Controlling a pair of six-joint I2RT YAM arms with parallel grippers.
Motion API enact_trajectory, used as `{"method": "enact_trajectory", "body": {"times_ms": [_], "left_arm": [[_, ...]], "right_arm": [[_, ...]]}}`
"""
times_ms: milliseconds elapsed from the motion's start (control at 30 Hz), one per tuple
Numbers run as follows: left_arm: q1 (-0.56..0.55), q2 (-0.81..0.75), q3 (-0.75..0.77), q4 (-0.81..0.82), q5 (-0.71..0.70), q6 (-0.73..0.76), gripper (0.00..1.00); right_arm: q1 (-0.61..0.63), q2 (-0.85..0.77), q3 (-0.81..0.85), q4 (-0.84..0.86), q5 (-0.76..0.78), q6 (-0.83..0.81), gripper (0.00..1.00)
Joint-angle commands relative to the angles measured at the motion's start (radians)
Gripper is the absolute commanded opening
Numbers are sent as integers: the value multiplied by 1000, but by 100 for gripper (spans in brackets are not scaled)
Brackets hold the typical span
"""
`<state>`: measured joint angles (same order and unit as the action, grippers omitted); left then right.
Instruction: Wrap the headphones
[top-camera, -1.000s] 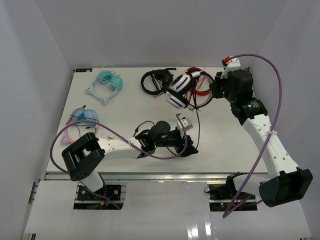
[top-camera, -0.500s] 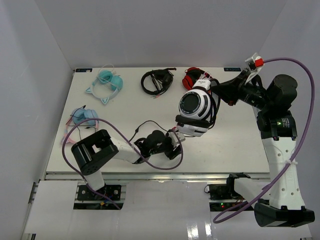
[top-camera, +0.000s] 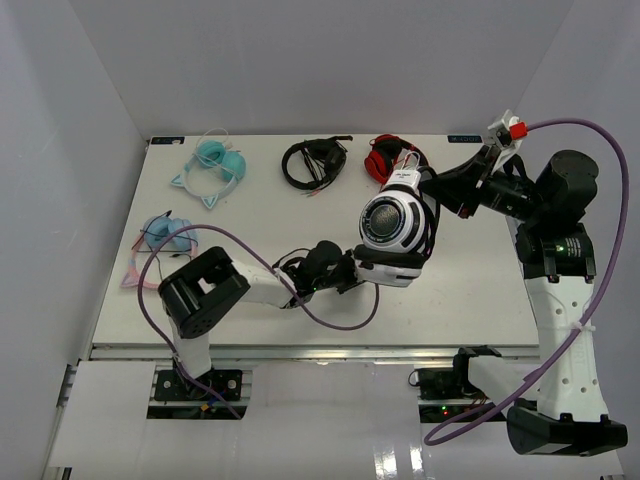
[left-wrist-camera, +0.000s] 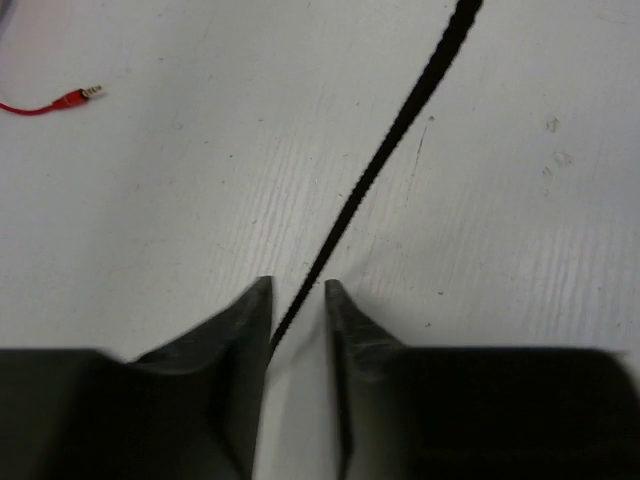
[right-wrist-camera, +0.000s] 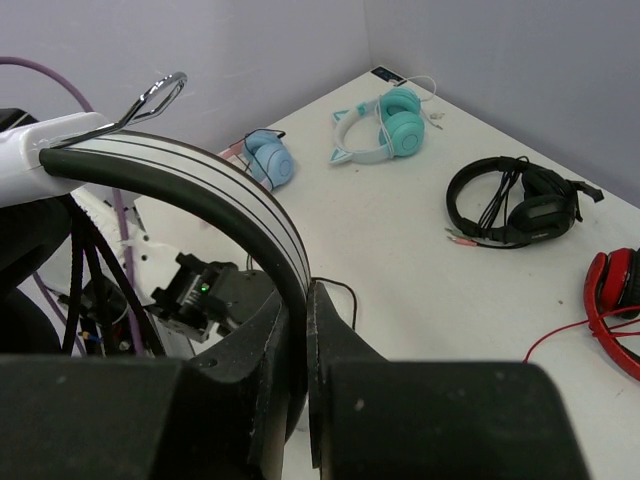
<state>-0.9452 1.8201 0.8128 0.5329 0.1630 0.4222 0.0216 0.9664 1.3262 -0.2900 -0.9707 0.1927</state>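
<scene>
By now the headphones (top-camera: 393, 228) have gone from lying at the back of the table (top-camera: 250, 215), next to the red pair (top-camera: 385, 155) and the black pair (top-camera: 313, 160), to hanging in the air over the middle-right of the table. The right end effector (right-wrist-camera: 299, 305) is clamped on the headband (right-wrist-camera: 200, 185), with the cups dangling below it. That clears them from the other pairs, so their cable (left-wrist-camera: 380, 170) can be handled alone.

The left end effector (left-wrist-camera: 298, 290) has meanwhile swung in low, and in the top view it sits just beside the lower cup (top-camera: 392, 268). Its jaws have narrowed over the last second. In the left wrist view they stand a little apart, with the thin black cable running between the tips along the table. A sliver of gap shows on either side of the cable, so it looks straddled rather than pinched.

This suggests the setup for wrapping is nearly done: one arm holds the headphones up and the other is about to take the cable. If the jaws finish closing on it, winding can begin. The cable is thin and could slip out of the jaws. A red plug (left-wrist-camera: 85, 93) lies well off to one side, clear of the grasp.
</scene>
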Motion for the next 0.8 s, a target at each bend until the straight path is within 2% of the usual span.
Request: {"method": "enact_trajectory", "body": {"times_ms": [0, 67, 200, 233, 300, 400, 467, 533, 633, 767], "left_arm": [[26, 54, 46, -121, 126, 61, 25], [34, 61, 37, -118, 137, 54, 17], [76, 65, 12, -118, 179, 30, 14], [83, 60, 8, -120, 180, 22, 6], [105, 43, 0, -118, 186, -1, 0], [164, -8, -25, -100, 211, -45, 0], [202, -55, -39, -97, 244, -67, 0], [257, -106, -44, -113, 282, -88, 0], [319, -163, -13, -161, 352, -117, 0], [388, -238, 67, -301, 397, -140, 0]], "right_arm": [[-24, -20, 66, 25, -79, 71, 8], [-44, -15, 81, 25, -96, 81, 8], [-54, -11, 94, 26, -123, 100, 8], [-55, -11, 94, 25, -123, 100, 8], [-59, -15, 87, 26, -129, 101, 8], [-62, -25, 64, -17, -129, 56, 8], [-62, -25, 75, -134, -113, -36, 8], [-61, -22, 93, -253, -64, -238, 8], [-60, -34, 84, -402, 103, -447, 8], [-58, -64, -15, -409, 330, -632, 8]]}}
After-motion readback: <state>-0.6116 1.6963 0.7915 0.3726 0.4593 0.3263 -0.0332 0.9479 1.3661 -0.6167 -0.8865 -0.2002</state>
